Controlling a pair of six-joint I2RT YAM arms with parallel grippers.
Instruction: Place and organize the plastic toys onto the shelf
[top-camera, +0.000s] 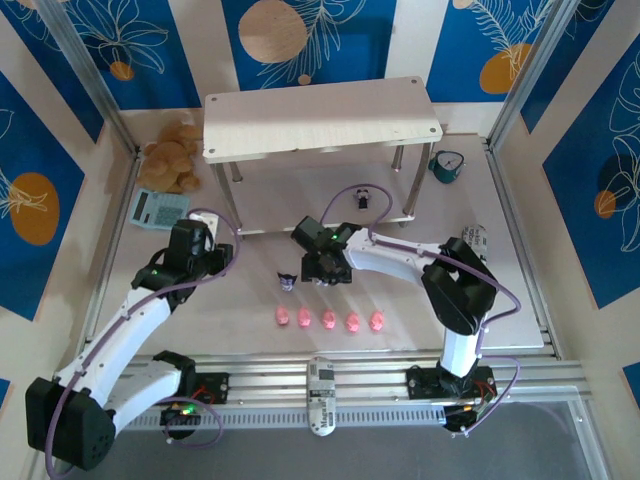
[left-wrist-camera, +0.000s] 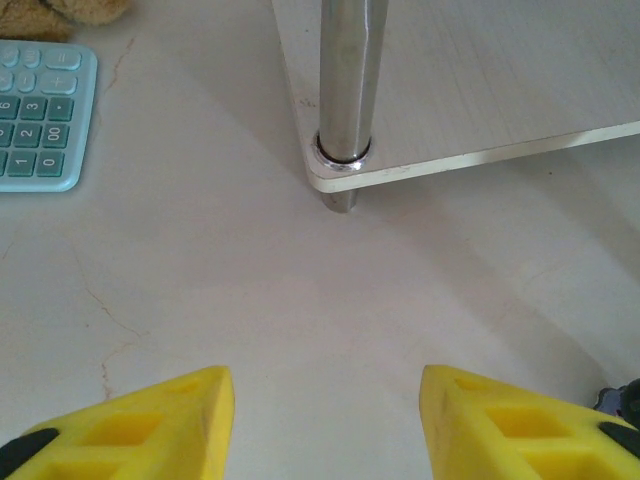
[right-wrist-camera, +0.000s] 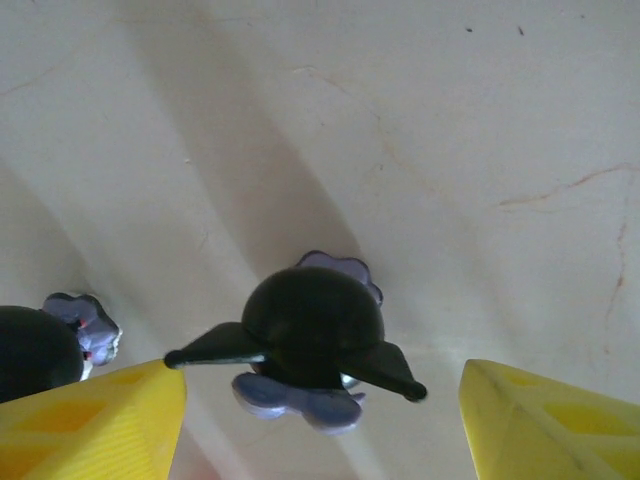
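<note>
Over on the left, the left gripper (left-wrist-camera: 325, 425) holds its fingers (left-wrist-camera: 150, 420) spread wide above the table (left-wrist-camera: 200, 300), near a leg of the shelf (left-wrist-camera: 480, 90). Five pink pigs (top-camera: 328, 320) sit in a row. Further right, the right gripper (right-wrist-camera: 320, 420) — fingers (right-wrist-camera: 545, 420) spread too — sits around a dark figurine (right-wrist-camera: 313, 335), not squeezing it.

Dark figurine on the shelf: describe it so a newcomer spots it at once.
Find the shelf at the table's far side. On its lower board, near the right legs, stands a dark figurine. It is the only toy there; the pigs lie on the table.
</note>
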